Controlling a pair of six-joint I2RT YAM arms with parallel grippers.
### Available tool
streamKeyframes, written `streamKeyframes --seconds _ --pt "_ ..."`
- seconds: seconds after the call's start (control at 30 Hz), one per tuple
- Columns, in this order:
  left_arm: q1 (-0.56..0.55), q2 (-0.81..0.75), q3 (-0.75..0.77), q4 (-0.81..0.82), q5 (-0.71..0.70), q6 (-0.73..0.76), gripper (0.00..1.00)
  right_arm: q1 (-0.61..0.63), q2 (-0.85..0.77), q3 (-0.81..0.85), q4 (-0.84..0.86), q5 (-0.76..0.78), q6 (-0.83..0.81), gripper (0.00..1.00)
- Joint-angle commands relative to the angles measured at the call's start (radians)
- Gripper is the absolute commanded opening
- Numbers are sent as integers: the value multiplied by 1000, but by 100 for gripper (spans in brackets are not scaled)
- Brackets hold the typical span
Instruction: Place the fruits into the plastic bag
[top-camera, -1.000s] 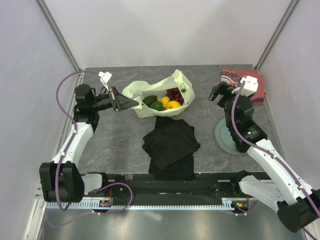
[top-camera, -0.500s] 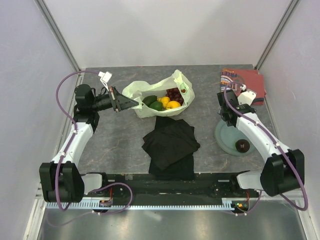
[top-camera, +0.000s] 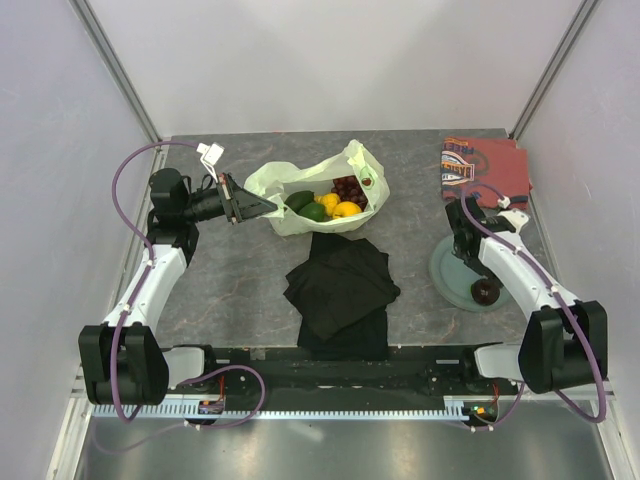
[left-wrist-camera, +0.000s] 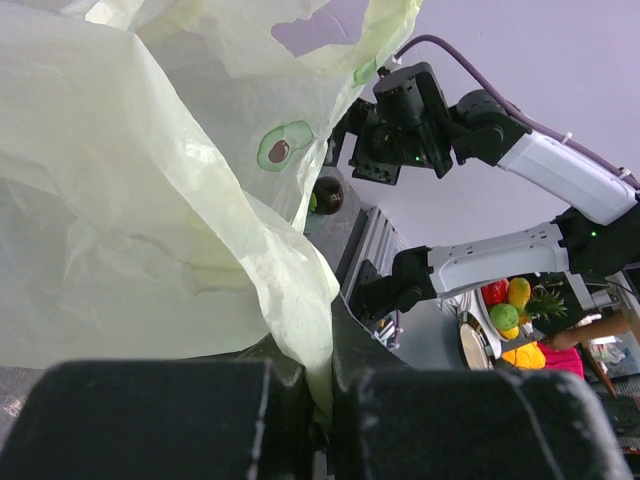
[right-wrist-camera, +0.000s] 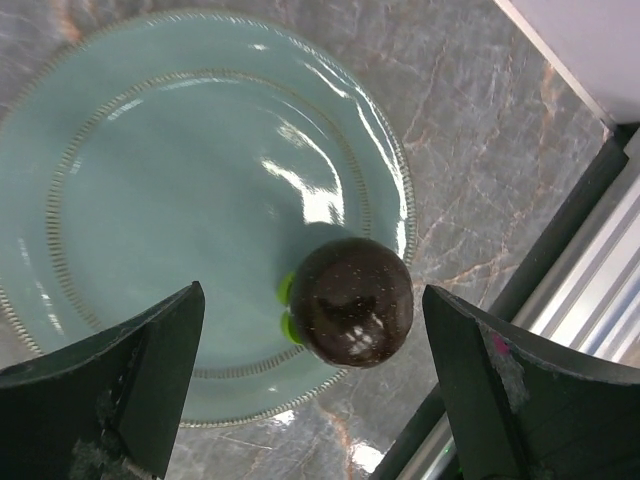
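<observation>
The pale yellow-green plastic bag lies open at the table's back middle. It holds a dark red grape bunch, yellow fruits and green fruits. My left gripper is shut on the bag's left edge. A dark maroon round fruit sits on the near right part of the grey-green plate. In the right wrist view the maroon fruit lies between my right gripper's open fingers. My right gripper hovers above it, empty.
A folded black cloth lies in front of the bag. A red-orange patterned cloth lies at the back right. The table's near rail runs just beside the plate.
My right arm has swung back from the back right and lowered over the plate; the maroon fruit now shows on the plate. The left arm has not moved.
</observation>
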Motion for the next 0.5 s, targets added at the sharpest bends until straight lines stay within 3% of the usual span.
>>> streamKeyframes --seconds 0.0,0.47 --pt "0 -5 30 16 2 12 2 -23 -27 -39 15 -33 17 98" --pt "0 -7 29 21 2 9 1 -124 -29 -172 162 -122 4 98"
